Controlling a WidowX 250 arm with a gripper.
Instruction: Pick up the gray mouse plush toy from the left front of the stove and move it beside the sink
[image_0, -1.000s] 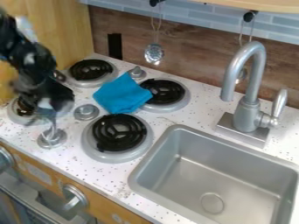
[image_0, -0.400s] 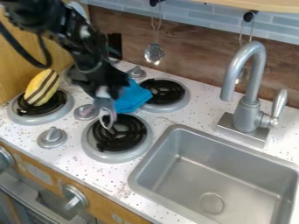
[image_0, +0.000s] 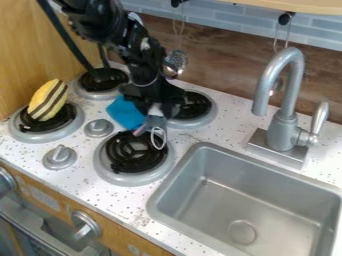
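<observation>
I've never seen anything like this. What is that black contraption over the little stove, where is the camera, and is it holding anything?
It is a robot arm, coming in from the picture's top edge. One fixed camera looks down at a slant on this toy kitchen. The arm ends in a gripper, a kind of mechanical hand, low above the front burner. A pale part with a thin wire loop shows at its tip; I can't tell whether that is held or belongs to the gripper. Just behind it lies a blue cloth, partly hidden. A yellow thing with dark stripes leans on the burner at the picture's left. To the right are a metal sink and a tap.
</observation>
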